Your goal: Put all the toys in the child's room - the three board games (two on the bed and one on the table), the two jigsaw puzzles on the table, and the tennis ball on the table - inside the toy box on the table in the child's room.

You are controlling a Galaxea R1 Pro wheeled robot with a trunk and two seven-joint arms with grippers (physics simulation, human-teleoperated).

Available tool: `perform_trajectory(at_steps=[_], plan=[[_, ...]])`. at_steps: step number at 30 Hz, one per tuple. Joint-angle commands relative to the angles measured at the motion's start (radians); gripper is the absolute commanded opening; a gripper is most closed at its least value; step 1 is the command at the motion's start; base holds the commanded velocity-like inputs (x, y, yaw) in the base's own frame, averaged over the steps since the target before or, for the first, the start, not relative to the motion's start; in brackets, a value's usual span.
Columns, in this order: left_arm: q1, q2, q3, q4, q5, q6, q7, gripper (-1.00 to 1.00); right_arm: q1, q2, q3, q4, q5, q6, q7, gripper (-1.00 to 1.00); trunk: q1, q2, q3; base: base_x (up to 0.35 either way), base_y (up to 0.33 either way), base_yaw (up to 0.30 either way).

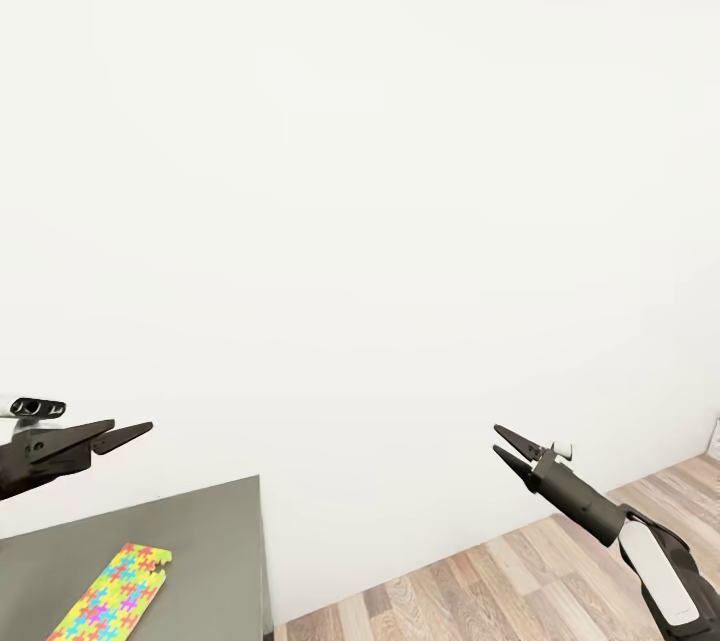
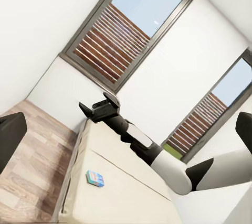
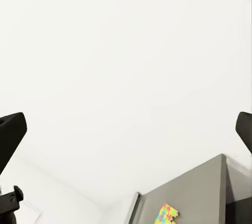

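Note:
A multicoloured jigsaw puzzle (image 1: 112, 593) lies flat on the grey table (image 1: 205, 531), near its right end; the right wrist view shows the same puzzle (image 3: 167, 214) on the table (image 3: 202, 187). My left gripper (image 1: 130, 431) hovers open above the table's left part, nothing between its fingers (image 2: 10, 137). Off the table's end, my right gripper (image 1: 497, 440) hangs open and empty over the floor. In the left wrist view a small blue board game (image 2: 95, 178) rests on the beige bed (image 2: 131, 192), below my right gripper (image 2: 94, 103). The toy box and tennis ball are out of view.
A plain white wall (image 1: 360, 171) fills most of the head view, right behind the table. Wood-plank floor (image 1: 560, 561) runs to the right of the table. Two tall grey-framed windows (image 2: 123, 24) stand behind the bed.

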Motion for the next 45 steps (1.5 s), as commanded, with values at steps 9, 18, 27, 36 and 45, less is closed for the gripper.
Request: perform_trajectory(at_steps=[9, 18, 27, 36, 45], plan=[[0.0, -0.001, 0.0, 0.0, 0.005, 0.009, 0.021, 1.0, -0.001, 0.0, 0.0, 0.004, -0.004, 0.006, 0.001, 1.0, 0.0, -0.001, 0.001, 0.0, 0.0, -0.052], [0.0, -0.002, 0.0, 0.0, 0.005, 0.009, 0.023, 1.0, -0.001, 0.0, -0.003, 0.019, -0.004, 0.006, -0.002, 1.0, 0.0, -0.001, 0.0, 0.0, 0.0, -0.097], [0.0, -0.003, 0.0, 0.0, 0.005, 0.009, 0.021, 1.0, -0.002, -0.001, -0.005, 0.062, -0.007, 0.006, -0.002, 1.0, 0.0, -0.001, -0.003, 0.0, 0.0, -0.258], [0.0, -0.005, 0.0, 0.0, 0.005, 0.009, 0.021, 1.0, -0.002, -0.001, -0.005, 0.067, -0.008, 0.006, -0.002, 1.0, 0.0, -0.001, -0.004, 0.0, 0.0, -0.275], [0.0, -0.005, 0.0, 0.0, 0.005, 0.009, 0.021, 1.0, -0.002, -0.001, -0.005, 0.067, -0.007, 0.006, -0.002, 1.0, 0.0, -0.001, -0.004, 0.0, 0.0, -0.276]])
